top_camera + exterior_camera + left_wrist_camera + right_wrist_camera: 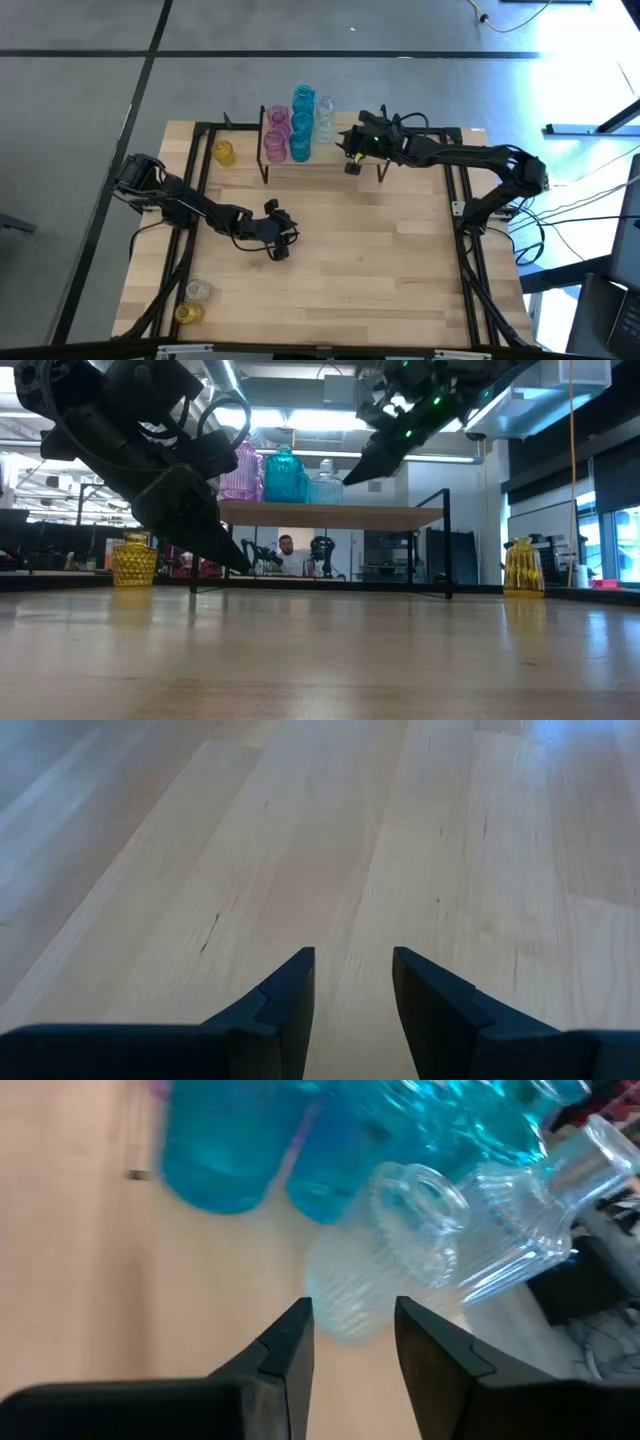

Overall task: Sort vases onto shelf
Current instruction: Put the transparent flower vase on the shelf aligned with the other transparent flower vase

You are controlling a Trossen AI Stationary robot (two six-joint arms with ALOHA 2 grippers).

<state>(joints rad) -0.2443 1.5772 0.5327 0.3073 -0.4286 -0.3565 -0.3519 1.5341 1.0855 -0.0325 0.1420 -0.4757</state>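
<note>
right gripper point(352, 1342) is hovering over the shelf point(330, 160), fingers apart and empty, clear vase point(400, 1240) standing just ahead of its tips.

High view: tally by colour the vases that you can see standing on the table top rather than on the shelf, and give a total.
Yellow vases: 2
Clear vase: 1
Total: 3
</note>
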